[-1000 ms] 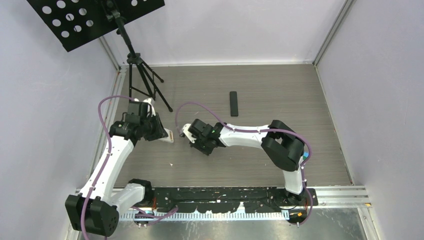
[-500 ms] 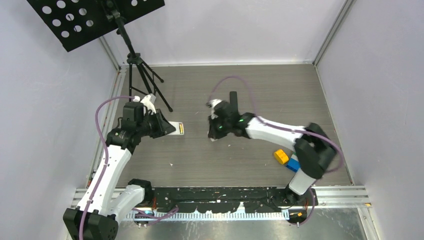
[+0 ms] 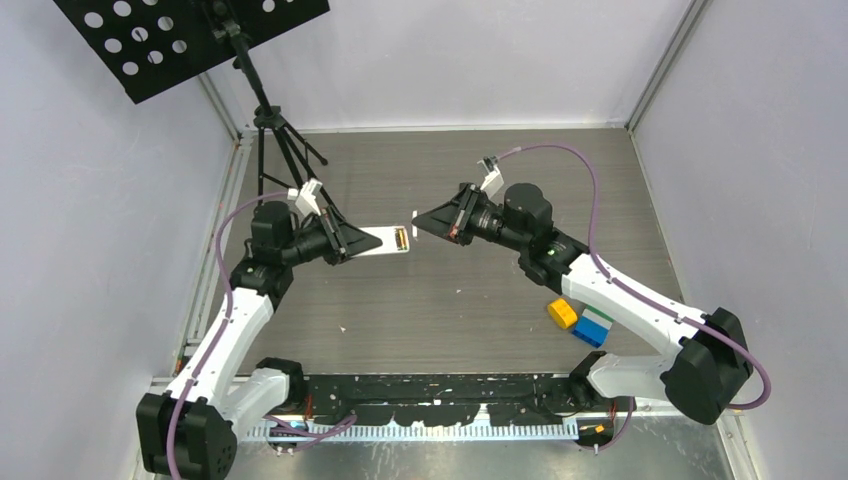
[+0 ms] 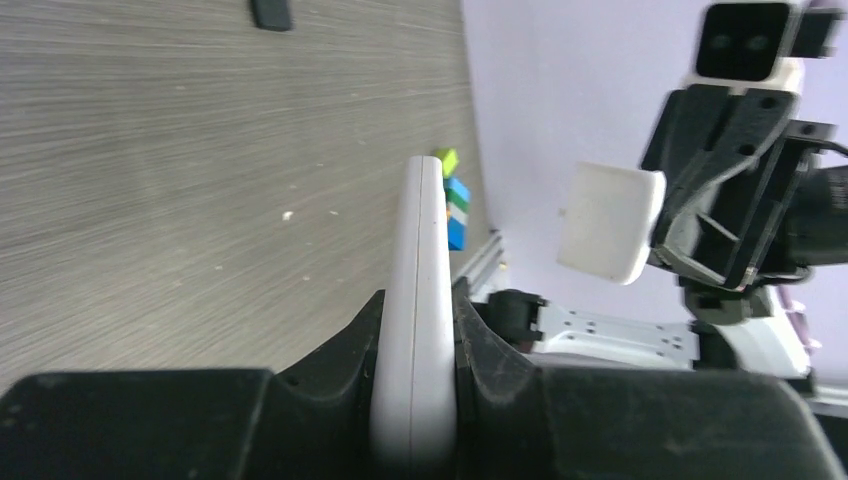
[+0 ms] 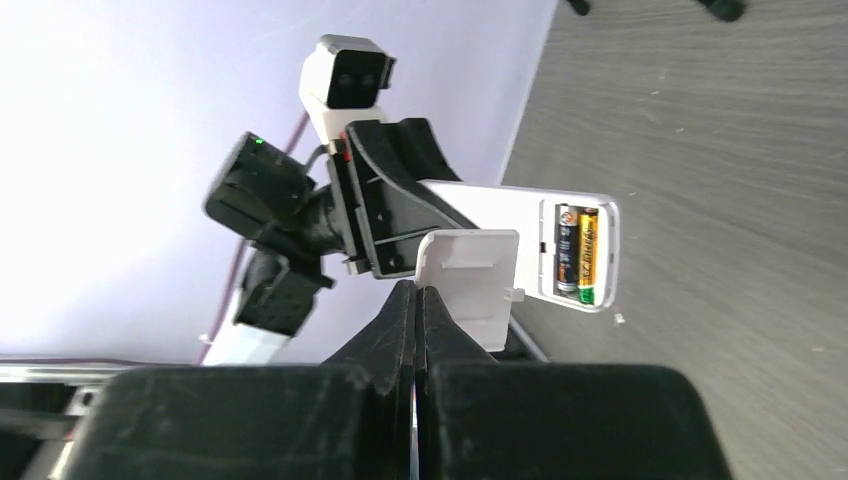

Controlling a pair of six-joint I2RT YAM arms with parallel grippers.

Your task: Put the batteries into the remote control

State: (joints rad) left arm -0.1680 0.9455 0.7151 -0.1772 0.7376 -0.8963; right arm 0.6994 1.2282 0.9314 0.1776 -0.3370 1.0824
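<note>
Swung right gripper [image 3: 425, 225] up from mid-table toward far edge, fingers pinching cover [image 5: 470, 275]. Clamping remote [image 3: 385, 241] in left gripper [image 3: 352, 241], aloft just left of table [image 3: 480, 310] centre, batteries [image 5: 577, 255] seated inside.

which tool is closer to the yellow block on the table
right. the right tool, holding the battery cover, hovers beyond the yellow block and to its left; the left tool, gripping the remote control, is farther off to the left.
</note>
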